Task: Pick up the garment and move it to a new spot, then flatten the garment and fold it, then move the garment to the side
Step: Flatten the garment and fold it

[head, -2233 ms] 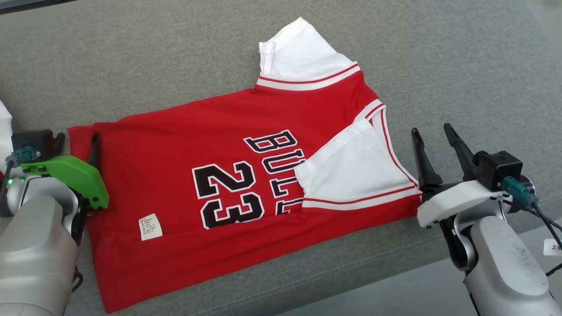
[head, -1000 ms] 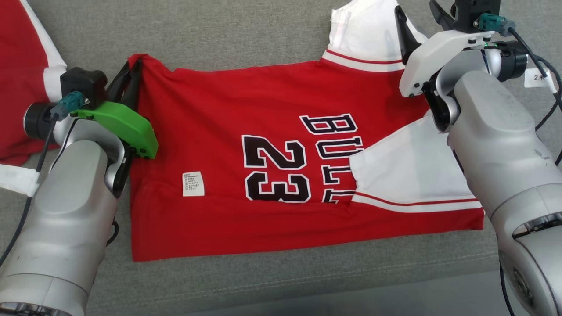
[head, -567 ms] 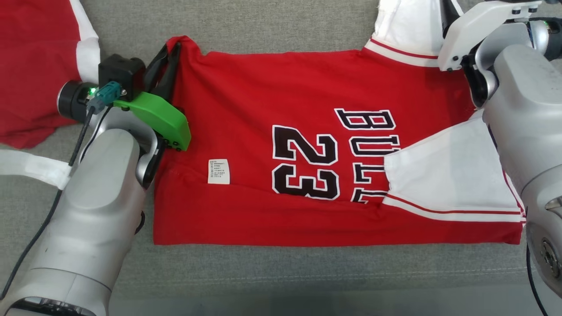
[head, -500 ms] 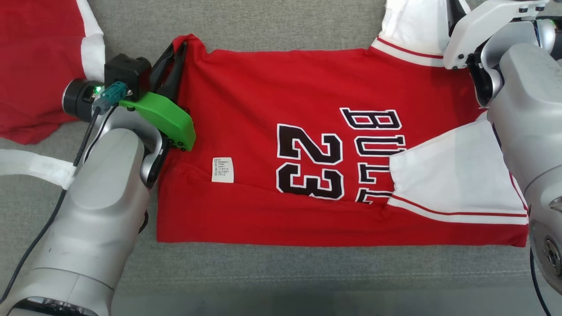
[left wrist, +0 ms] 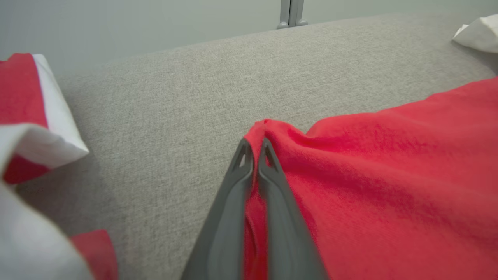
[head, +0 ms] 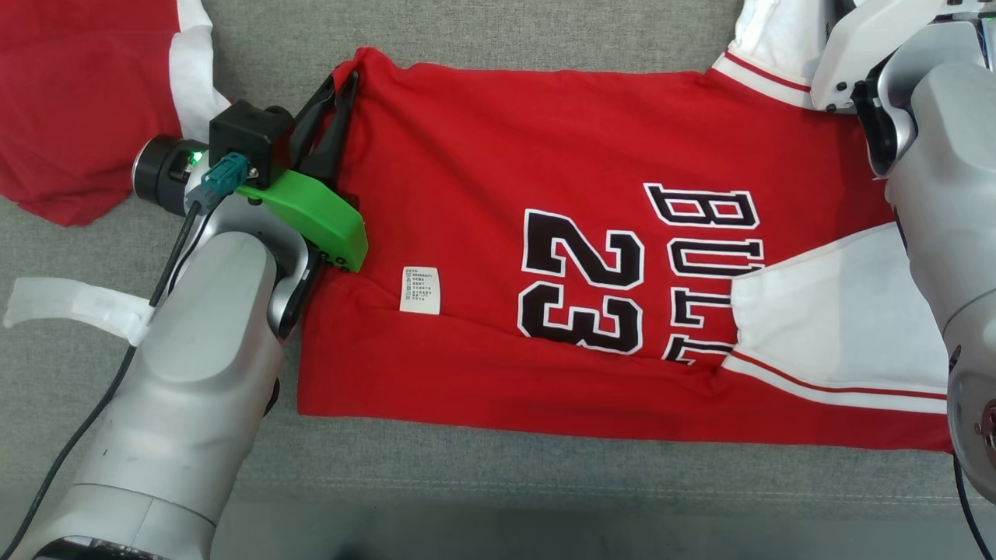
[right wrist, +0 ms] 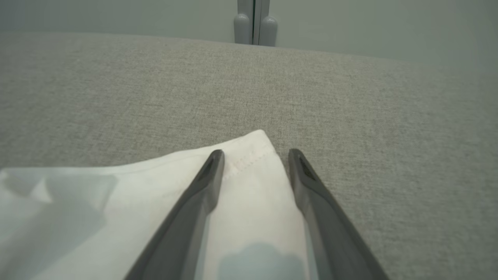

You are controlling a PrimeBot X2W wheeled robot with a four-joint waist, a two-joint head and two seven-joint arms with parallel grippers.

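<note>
Knit cloth garment [head: 482, 140], matt; cushion [head: 498, 498] coarse woven fabric; left pincer [left wrist: 255, 144] smooth matt dark plastic.

The left gripper [left wrist: 253, 149] pinches a raised corner of the red garment [left wrist: 369, 175], jaws pressed together on the fabric, over grey upholstery [left wrist: 175, 97]; a red-and-white cloth [left wrist: 23, 116] lies apart at left

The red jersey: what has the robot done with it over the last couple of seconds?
The left gripper closed on the far left corner of the red jersey. The right gripper swung from the near right edge to the far white sleeve, and its open jaws now straddle that sleeve's corner. The jersey stayed spread on the grey cushion, near sleeve still folded over the lettering.
</note>
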